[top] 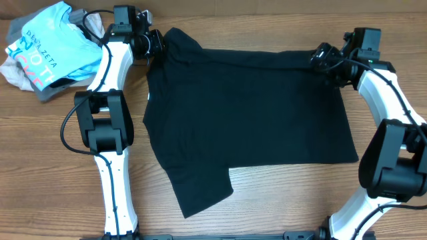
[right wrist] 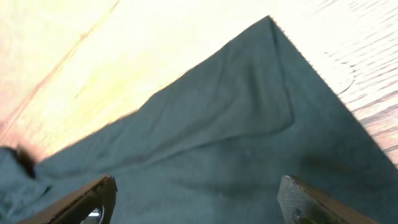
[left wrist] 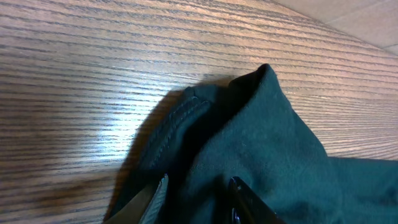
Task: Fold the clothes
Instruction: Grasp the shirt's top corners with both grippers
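Observation:
The black garment (top: 247, 113) lies spread on the wooden table, with one sleeve pointing toward the front left. My left gripper (top: 158, 45) is at its far left corner. In the left wrist view the jaws (left wrist: 199, 186) are part open over a raised fold of the black fabric (left wrist: 267, 143) near a stitched hem. My right gripper (top: 320, 61) is over the far right corner. In the right wrist view its fingers (right wrist: 196, 186) are spread wide just above the flat fabric (right wrist: 217, 137), holding nothing. The white neck label is visible at the garment's left edge.
A light blue tee with white and red lettering (top: 47, 47) lies bunched at the far left corner of the table, on top of grey and beige garments (top: 17, 73). Bare wood table (top: 53, 167) surrounds the black garment.

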